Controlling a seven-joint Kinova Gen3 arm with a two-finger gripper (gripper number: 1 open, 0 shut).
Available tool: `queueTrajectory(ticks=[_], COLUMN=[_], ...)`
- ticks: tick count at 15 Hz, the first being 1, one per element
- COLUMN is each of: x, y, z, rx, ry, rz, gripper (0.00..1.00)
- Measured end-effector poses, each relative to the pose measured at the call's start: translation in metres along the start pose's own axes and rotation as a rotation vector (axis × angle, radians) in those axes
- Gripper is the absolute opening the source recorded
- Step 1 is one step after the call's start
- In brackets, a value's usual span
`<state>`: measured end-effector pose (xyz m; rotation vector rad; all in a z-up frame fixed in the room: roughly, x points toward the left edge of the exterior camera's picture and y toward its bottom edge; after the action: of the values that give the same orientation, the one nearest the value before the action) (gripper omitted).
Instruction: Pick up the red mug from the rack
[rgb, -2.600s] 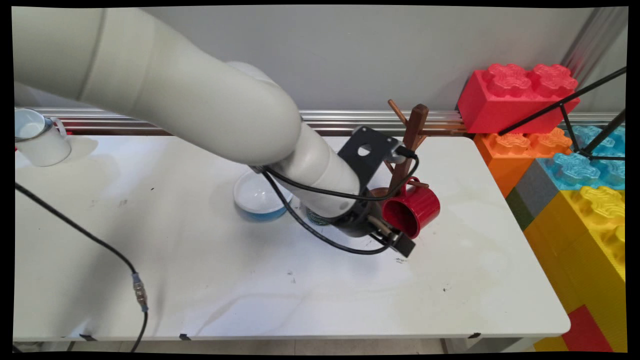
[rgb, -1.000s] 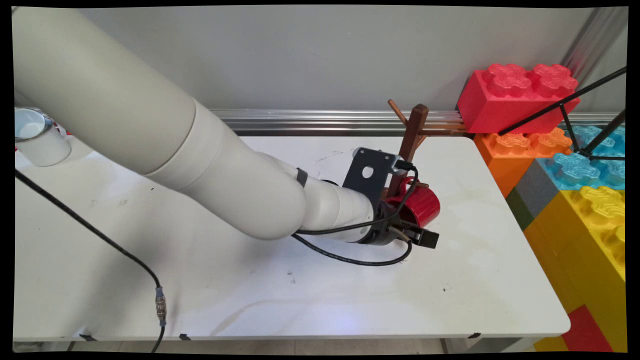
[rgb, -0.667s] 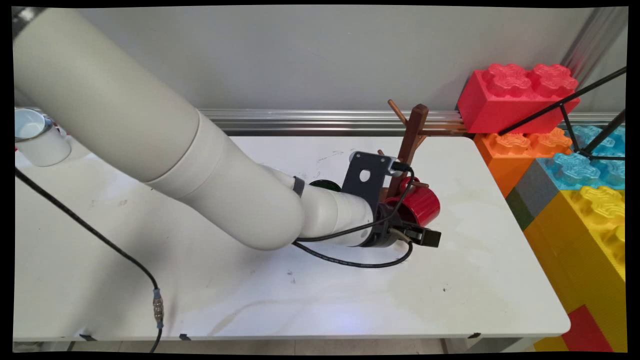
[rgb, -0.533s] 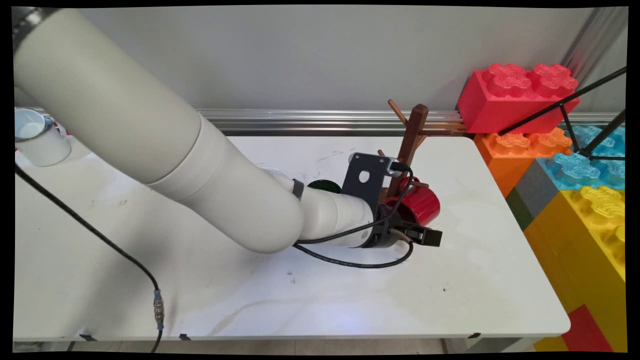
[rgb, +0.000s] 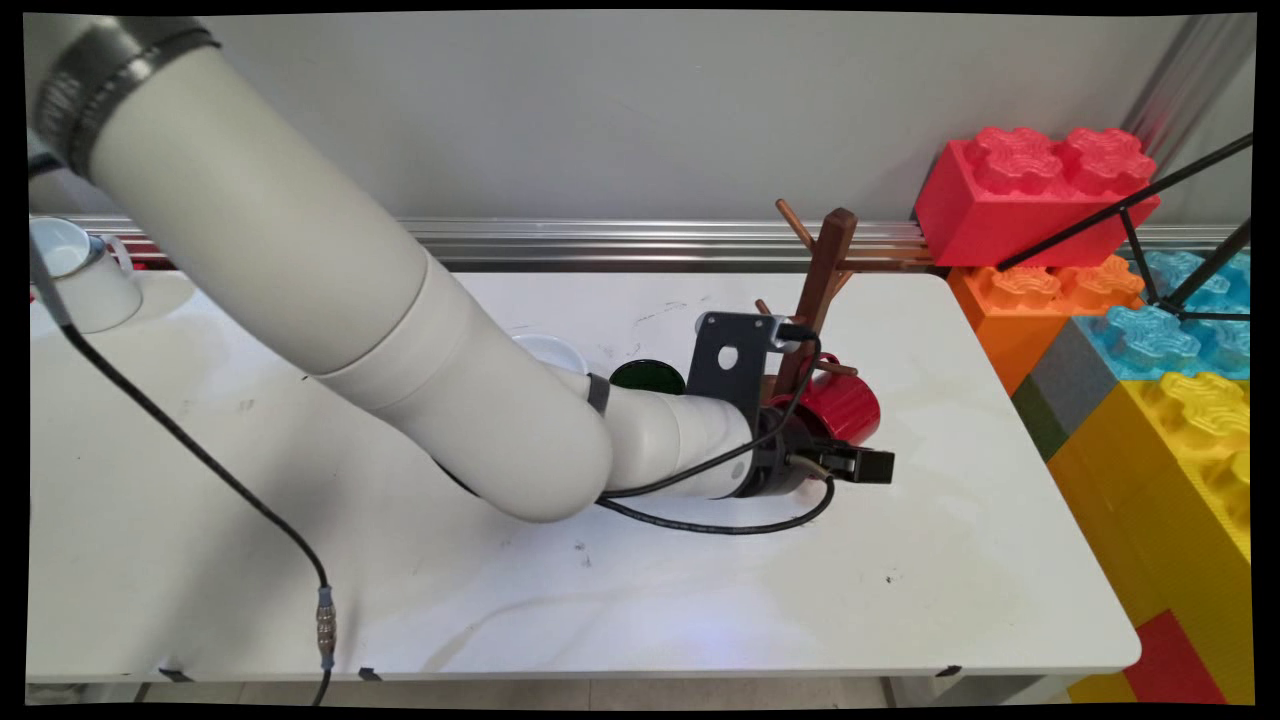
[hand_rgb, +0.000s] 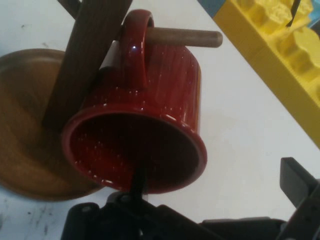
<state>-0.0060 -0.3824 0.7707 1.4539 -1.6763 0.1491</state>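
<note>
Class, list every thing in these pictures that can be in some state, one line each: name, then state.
gripper: open, at the red mug's mouth.
red mug: hanging by its handle on a peg, mouth tilted down.
mug tree: upright on the table.
white mug: upright, far left.
white bowl: upright, partly hidden behind the arm.

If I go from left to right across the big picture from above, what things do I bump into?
White mug → white bowl → green disc → gripper by the red mug hung on the wooden mug tree → big toy bricks.
</note>
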Motion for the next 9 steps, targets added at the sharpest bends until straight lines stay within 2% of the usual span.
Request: queueTrajectory(ticks=[9], x=[-0.001], y=[-0.003], z=[0.018], rx=[-0.022], ry=[0.049], rz=[-0.061], gripper=[1.00])
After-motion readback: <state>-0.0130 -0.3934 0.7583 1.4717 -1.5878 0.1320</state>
